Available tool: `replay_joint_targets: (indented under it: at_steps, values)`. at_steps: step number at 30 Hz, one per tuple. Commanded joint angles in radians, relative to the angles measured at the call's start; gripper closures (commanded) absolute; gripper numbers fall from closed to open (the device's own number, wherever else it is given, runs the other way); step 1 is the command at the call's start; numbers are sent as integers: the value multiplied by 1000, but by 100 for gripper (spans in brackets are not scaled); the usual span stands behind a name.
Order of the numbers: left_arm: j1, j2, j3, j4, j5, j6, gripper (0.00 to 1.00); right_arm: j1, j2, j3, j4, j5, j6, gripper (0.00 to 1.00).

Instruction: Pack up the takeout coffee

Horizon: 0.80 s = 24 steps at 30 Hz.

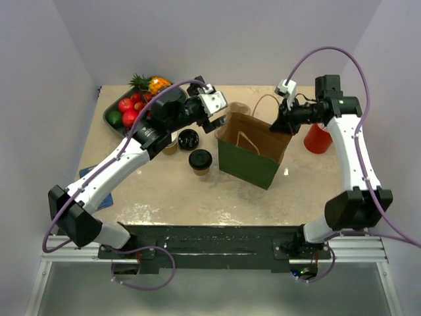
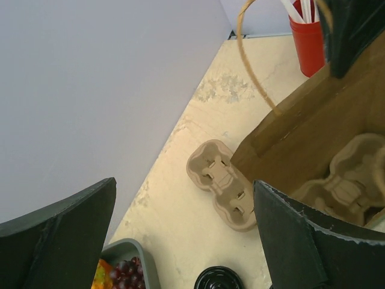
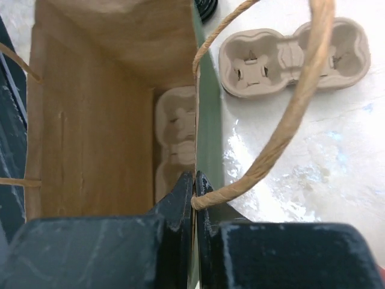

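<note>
My right fingers (image 3: 194, 185) pinch the rim of the green bag (image 1: 250, 163) at its two o'clock. My left fingers (image 1: 214, 117) hang spread at ten. Two coffee cups (image 1: 200, 161), one with a black lid, stand on the desk (image 1: 197, 197) at the bag's nine o'clock.

Beige table (image 1: 164, 197), fruit tray (image 1: 106, 108) in far left corner, coffee cups (image 1: 200, 161) and green bag (image 1: 247, 164) mid-table, cardboard carrier (image 3: 295, 57) behind bag, red cup (image 1: 317, 139) near right edge.

Matt paper bag (image 3: 90, 120), pulp carrier (image 3: 283, 54), glossy plastic lid (image 1: 200, 158)
</note>
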Motion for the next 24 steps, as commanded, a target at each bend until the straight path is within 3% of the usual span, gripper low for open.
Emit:
replay_joint_targets:
  at_steps: [1, 7, 21, 24]
  values:
    - [7, -73, -64, 87, -16, -34, 0, 63, -197, -105, 39, 72, -126, 100]
    - [10, -98, -98, 90, -25, -39, 0, 182, -388, -280, 112, 223, -221, 100]
    - [22, -60, -106, 131, -43, -42, 0, 265, -648, -464, 80, 261, -362, 100]
    - [27, -44, -100, 131, -45, -49, 0, 266, -682, -466, 140, 247, -314, 100]
